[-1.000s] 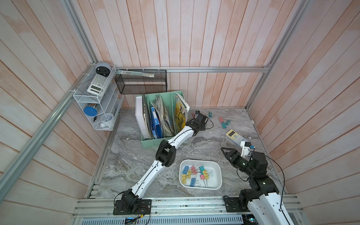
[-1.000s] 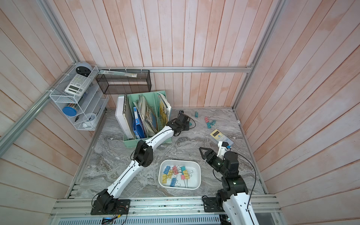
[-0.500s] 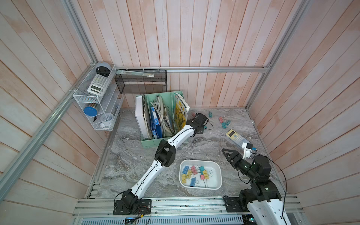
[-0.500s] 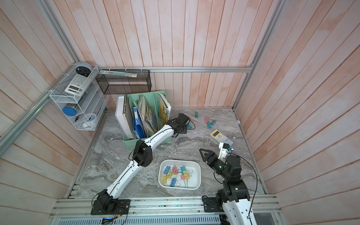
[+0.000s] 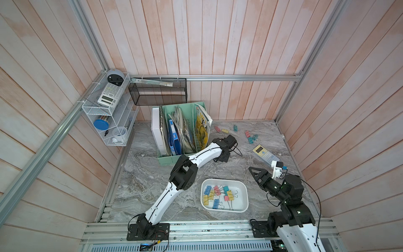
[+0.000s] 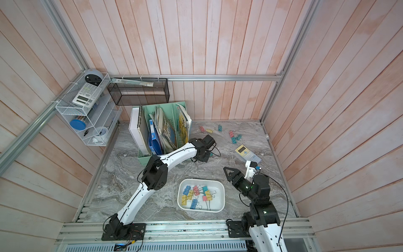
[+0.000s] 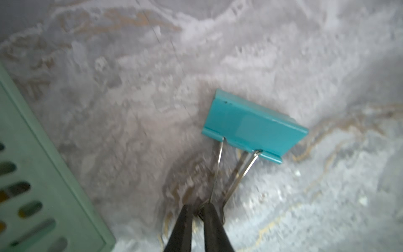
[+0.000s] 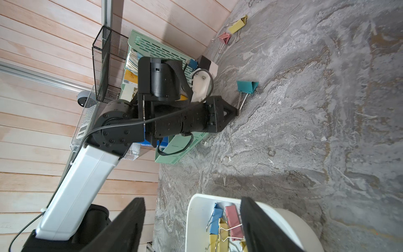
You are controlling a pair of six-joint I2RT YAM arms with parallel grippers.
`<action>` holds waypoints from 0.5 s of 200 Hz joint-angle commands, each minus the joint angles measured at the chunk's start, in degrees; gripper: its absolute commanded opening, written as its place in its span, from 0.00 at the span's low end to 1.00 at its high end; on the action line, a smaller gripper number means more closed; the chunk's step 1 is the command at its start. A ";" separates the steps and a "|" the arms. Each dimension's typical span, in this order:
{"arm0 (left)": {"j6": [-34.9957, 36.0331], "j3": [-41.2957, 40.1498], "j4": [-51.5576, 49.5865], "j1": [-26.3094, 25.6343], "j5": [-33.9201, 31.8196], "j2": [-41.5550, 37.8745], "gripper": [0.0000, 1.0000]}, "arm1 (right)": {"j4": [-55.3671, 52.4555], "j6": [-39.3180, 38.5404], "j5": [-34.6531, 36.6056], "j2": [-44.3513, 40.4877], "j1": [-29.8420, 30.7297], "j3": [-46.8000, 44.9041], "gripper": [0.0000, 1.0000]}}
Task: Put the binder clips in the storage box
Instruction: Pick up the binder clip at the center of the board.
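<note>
- Where the left wall meets the back wall, a white wire shelf (image 5: 104,113) is hung, with a black mesh basket (image 5: 158,91) fixed beside it.
- A mint-green file holder (image 5: 172,160), filled with books and papers, is stood on the marbled table (image 5: 148,181).
- Just beside that holder the left gripper (image 7: 197,207) is seen low; its jaws are set a narrow gap apart at the wire handles of a teal clip (image 7: 253,126), which rests on the table. Whether a handle is pinched cannot be told.
- The storage box (image 5: 238,189) is placed near the front edge, between the arms, and about ten binder clips (image 5: 216,193) are heaped in its left half.
- Loose clips (image 5: 250,137) are scattered at the back, well apart from the box, and a yellow-and-blue calculator (image 5: 265,153) is laid near them.
- The right gripper (image 5: 255,173) is held in the air near the box's right end, its jaws spread wide with nothing gripped.
</note>
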 commanded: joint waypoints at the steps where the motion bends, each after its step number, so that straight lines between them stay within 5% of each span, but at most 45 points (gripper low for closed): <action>1: 0.96 -6.01 12.09 0.60 -0.68 -7.26 0.35 | -1.53 -1.01 0.91 -0.50 -0.26 1.64 0.75; 61: 8.81 -5.68 20.79 0.17 -1.94 -4.12 0.90 | -1.92 -1.34 1.17 -0.42 -0.20 1.21 0.75; 100: 10.87 4.73 13.70 0.14 -3.01 4.66 1.00 | -1.26 -1.73 1.01 1.09 -0.20 1.02 0.75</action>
